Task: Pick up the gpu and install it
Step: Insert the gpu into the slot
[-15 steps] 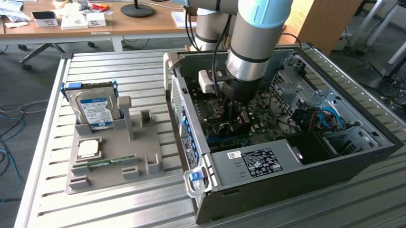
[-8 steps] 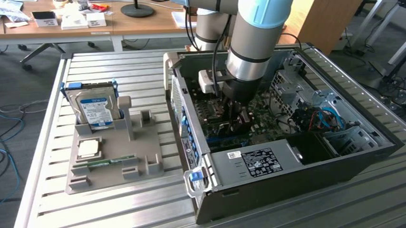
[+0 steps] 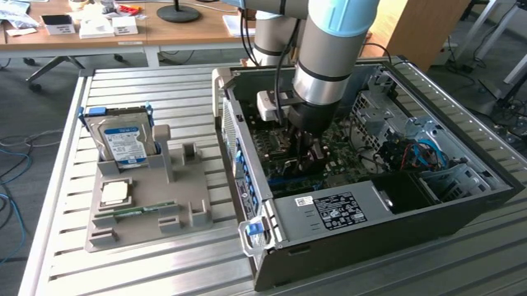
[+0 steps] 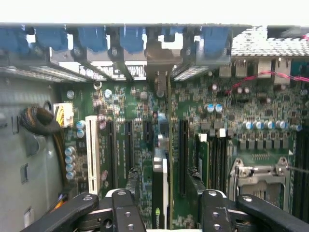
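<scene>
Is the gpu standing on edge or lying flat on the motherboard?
On edge. In the wrist view the gpu shows as a thin upright strip rising from the motherboard, between the pincer fingers.

A slatted aluminium work table fills the near part of the scene. Beyond its far edge, on the exterior view's left, stands a wooden desk with small white boxes, a round black lamp base and loose papers on top. The floor is grey carpet, with blue and grey cables trailing over it at far left. A wooden panel rises at far right, beside metal frame legs. The light is even and soft.
</scene>
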You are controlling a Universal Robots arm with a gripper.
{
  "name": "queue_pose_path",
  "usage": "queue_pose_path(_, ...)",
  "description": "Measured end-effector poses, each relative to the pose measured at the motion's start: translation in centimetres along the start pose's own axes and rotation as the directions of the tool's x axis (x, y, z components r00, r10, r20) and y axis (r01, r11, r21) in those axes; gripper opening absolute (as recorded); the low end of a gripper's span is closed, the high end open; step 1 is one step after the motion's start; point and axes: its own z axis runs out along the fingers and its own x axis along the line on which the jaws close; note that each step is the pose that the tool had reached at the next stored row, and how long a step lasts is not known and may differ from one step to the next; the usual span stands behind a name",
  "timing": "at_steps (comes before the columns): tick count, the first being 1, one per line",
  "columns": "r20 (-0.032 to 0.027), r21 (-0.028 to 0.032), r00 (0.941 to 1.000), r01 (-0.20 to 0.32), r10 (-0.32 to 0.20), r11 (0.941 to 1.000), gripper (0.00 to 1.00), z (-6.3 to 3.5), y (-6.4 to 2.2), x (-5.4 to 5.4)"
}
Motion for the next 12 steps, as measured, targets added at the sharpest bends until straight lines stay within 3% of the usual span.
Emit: queue_pose_path(12, 0.0001, 0.0002, 1.0000, 0.000, 0.000, 1.0000, 0.52, 0.01, -0.01, 0.00)
